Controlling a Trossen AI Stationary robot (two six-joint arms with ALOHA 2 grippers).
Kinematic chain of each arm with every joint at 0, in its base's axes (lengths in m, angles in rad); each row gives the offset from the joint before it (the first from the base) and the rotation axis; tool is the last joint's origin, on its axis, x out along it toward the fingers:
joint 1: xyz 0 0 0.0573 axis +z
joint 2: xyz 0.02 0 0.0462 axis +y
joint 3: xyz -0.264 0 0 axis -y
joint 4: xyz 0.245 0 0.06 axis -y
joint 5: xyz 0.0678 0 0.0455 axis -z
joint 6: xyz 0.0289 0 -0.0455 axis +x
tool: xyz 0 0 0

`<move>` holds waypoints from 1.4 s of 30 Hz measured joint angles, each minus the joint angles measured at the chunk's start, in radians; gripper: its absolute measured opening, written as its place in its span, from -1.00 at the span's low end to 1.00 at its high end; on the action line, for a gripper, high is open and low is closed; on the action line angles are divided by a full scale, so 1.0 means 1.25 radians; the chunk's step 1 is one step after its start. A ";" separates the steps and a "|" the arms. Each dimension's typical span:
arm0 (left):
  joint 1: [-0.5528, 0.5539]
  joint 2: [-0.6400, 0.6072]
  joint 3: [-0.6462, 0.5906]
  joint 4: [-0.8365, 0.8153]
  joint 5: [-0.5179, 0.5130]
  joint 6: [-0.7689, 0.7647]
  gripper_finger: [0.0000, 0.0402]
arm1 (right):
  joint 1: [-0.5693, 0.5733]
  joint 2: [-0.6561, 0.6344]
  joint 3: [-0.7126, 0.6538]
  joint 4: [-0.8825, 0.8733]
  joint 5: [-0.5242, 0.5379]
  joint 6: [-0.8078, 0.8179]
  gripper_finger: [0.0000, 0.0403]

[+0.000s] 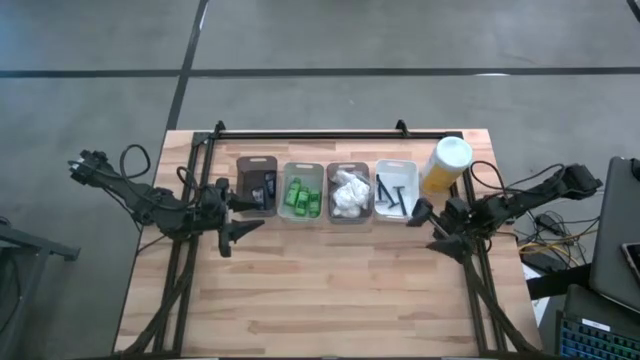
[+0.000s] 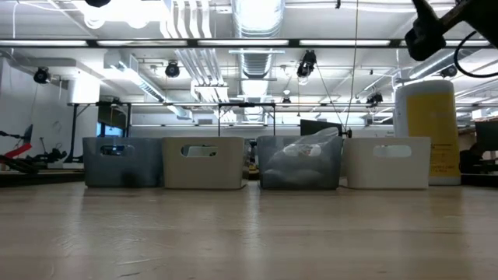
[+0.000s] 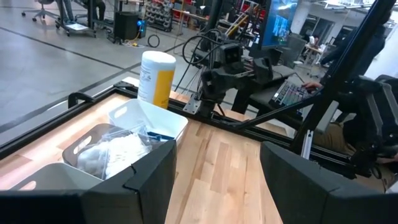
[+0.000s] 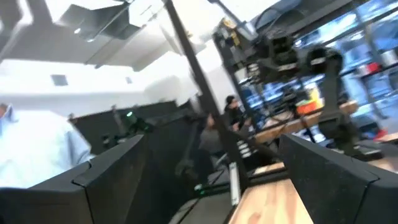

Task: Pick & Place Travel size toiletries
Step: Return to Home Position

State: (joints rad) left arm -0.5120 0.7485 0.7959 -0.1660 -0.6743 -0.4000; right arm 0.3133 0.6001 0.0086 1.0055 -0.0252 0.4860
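Note:
The toiletries lie sorted in a row of four bins at the table's far middle. Dark tubes [image 1: 262, 188] fill the dark bin and green bottles [image 1: 300, 197] the bin beside it. White packets [image 1: 349, 194] [image 3: 111, 152] come after them, and black sticks [image 1: 392, 192] lie in the white bin. My left gripper [image 1: 247, 215] [image 3: 217, 180] hovers open just near of the dark bin. My right gripper [image 1: 428, 228] [image 4: 211, 180] is open too, just right of the white bin and near of the yellow cylinder. Neither touches anything.
A tall yellow cylinder with a white cap [image 1: 445, 165] [image 2: 426, 128] stands right of the white bin [image 2: 387, 162]. A black frame rail [image 1: 330, 133] runs along the far edge. Bare wood [image 1: 330, 290] spreads over the near half. A person [image 4: 37, 155] shows in the room beyond.

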 joint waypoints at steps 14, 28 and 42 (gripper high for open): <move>0.001 0.002 0.000 0.000 0.001 0.000 0.18 | -0.008 -0.120 0.000 -0.269 -0.125 -0.020 0.81; 0.001 0.002 0.000 0.000 0.003 0.000 0.18 | -0.055 -0.161 0.000 -0.263 -0.106 -0.030 0.81; 0.001 0.002 0.000 -0.001 0.003 0.000 0.18 | -0.082 -0.159 0.000 -0.263 0.000 0.033 0.81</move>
State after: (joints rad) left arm -0.5110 0.7513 0.7959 -0.1669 -0.6704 -0.4000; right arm 0.2111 0.4015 0.0090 0.6765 -0.0257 0.5272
